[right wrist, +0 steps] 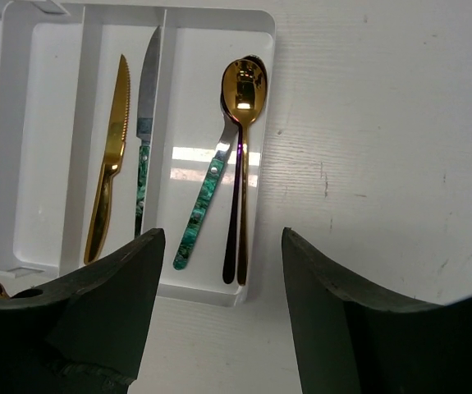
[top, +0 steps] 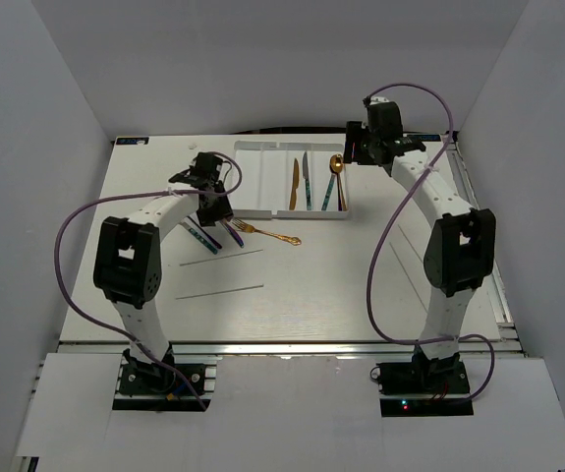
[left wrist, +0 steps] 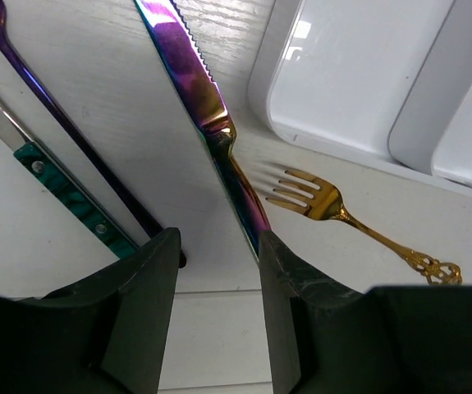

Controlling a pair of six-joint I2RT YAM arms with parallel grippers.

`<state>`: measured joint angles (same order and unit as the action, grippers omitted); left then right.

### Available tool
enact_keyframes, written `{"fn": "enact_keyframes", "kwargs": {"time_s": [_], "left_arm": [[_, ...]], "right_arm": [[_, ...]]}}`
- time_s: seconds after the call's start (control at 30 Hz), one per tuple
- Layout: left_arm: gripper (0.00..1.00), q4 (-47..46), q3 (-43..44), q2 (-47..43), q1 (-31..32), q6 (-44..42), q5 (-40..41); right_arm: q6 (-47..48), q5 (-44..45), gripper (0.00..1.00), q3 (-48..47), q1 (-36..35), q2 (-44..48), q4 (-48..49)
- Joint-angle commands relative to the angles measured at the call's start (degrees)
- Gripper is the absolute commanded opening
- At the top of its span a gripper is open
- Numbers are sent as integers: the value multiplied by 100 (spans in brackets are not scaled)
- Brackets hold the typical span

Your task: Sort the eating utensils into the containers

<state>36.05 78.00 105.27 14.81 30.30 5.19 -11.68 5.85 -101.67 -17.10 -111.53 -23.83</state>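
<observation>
iridescent purple knife [left wrist: 190, 78], gold fork [left wrist: 319, 199], white tray [left wrist: 342, 74]
</observation>
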Motion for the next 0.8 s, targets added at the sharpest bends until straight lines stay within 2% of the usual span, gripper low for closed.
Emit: {"fn": "enact_keyframes", "kwargs": {"time_s": [0.0, 0.3, 0.77], "left_arm": [[54, 95, 365, 142, 215, 309, 614], [54, 174, 611, 634, 268, 344, 948], [54, 174, 673, 959, 268, 432, 922]], "right_arm": [[70, 48, 66, 77, 66, 491, 133], [61, 31, 66, 288, 295, 720, 90], [52, 48, 66, 587, 436, 913, 142]]}}
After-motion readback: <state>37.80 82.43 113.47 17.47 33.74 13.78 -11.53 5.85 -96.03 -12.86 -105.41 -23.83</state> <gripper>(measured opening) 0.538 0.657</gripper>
